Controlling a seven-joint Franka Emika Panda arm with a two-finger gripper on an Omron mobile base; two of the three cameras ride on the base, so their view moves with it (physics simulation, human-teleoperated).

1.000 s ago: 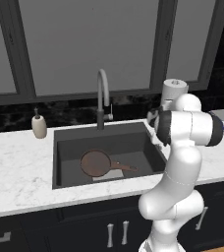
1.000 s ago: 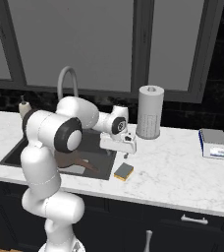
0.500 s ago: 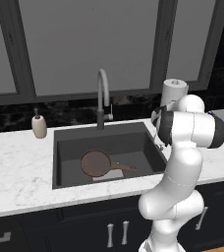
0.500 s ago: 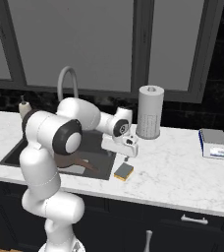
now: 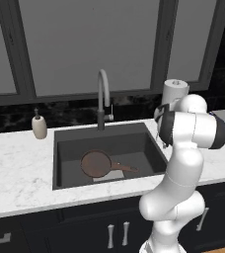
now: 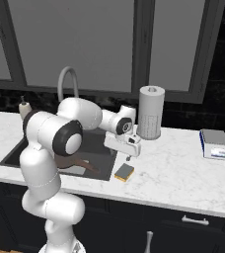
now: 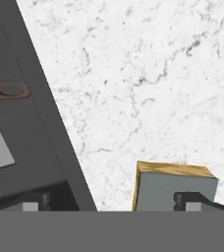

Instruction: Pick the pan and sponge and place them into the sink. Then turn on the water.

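The reddish-brown pan (image 5: 96,163) lies flat in the dark sink (image 5: 70,143), its handle pointing right; the handle's end (image 7: 8,90) also shows in the hand view. No water runs from the arched faucet (image 5: 103,94). The yellow sponge (image 6: 124,172) rests on the marble counter just right of the sink's rim. My gripper (image 6: 128,157) hangs open a little above it, with nothing between its fingers. In the hand view the sponge (image 7: 158,184) lies toward the right fingertip (image 7: 192,199), and the left fingertip (image 7: 35,204) is over the sink's edge.
A paper towel roll (image 6: 150,112) stands behind the gripper by the backsplash. A book (image 6: 214,144) lies on the counter far right. A soap dispenser (image 5: 39,126) stands left of the faucet. The counter's front edge is close to the sponge.
The hand has sunk slightly toward the counter over the sponge. The pan and sponge have not moved.
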